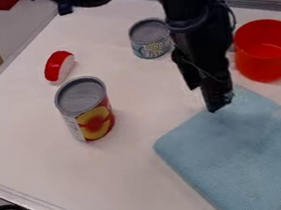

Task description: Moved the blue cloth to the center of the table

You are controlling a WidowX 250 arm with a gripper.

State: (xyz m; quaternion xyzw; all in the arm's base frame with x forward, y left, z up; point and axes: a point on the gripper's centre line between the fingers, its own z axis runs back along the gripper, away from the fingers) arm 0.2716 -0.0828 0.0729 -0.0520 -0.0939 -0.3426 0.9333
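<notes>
Camera view: the claw point(215, 100) hangs at the far corner of the blue cloth point(243, 153); I cannot tell whether it is spread or pressed together. The cloth lies lower right on the desk point(32, 130), near the red cup point(258, 66).

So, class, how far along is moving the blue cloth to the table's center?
The move doesn't look done: the blue cloth lies off-center on the table, toward the view's lower right. In hand: the gripper is at the cloth's upper edge; whether it holds it, I can't tell. Left: probably shifting it toward the peach can.
</notes>
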